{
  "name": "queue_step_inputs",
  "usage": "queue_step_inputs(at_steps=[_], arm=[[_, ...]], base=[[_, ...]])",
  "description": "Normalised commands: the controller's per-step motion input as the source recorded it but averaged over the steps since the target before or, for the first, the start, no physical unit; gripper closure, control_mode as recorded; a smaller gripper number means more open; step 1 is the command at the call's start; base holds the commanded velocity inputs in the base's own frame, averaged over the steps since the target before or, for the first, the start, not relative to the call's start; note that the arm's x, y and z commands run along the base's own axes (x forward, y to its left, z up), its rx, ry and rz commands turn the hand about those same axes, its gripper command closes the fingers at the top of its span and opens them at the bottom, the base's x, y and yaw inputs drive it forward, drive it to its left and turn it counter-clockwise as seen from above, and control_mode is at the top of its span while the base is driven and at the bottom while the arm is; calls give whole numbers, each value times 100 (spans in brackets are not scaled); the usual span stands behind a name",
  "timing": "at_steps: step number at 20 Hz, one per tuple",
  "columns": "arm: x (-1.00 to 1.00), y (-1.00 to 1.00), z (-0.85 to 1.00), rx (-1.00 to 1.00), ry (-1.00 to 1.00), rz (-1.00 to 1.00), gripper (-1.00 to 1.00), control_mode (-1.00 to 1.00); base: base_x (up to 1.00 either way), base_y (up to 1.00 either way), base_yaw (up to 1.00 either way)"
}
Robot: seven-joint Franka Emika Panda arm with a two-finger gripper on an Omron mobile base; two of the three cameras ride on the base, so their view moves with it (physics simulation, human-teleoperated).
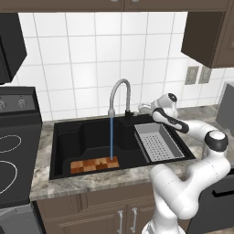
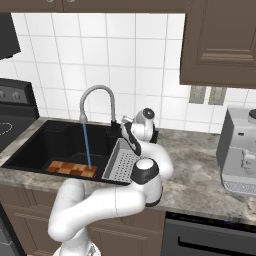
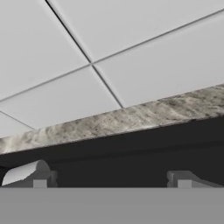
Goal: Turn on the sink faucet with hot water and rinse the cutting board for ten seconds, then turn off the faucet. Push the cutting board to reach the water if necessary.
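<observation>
White Franka arm (image 1: 192, 183) rises from base, elbow bent, forearm reaching forward; two-finger gripper (image 1: 145, 108) held level, grey fingertips (image 3: 39, 177) spread wide, nothing between.

The counter (image 1: 114, 179) is grey speckled stone w/ a black sink (image 1: 64, 137) set into it. A grey faucet (image 1: 119, 93) stands at the back rim of the sink. On the right part of the counter sits a grey machine (image 2: 239, 150). Inside the sink, a checkered cutting board (image 1: 94, 164) lies flat on the floor & a grey tray w/ holes (image 1: 157, 141) rests along the right side.
</observation>
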Motion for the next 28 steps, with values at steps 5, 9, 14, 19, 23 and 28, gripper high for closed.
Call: queue_step_inputs(at_steps=[5,9,14,19,23,28], arm=[[-2,0,-21,0,0,0,-100,-100],[-4,0,-27,0,0,0,-100,-100],[0,0,-16,0,0,0,-100,-100],[0,0,-5,0,0,0,-100,-100],[0,-10,0,0,0,0,-100,-100],[0,-20,0,0,0,0,-100,-100]], base=[[0,0,0],[0,0,0],[0,0,0],[0,0,0],[0,0,0],[0,0,0]])
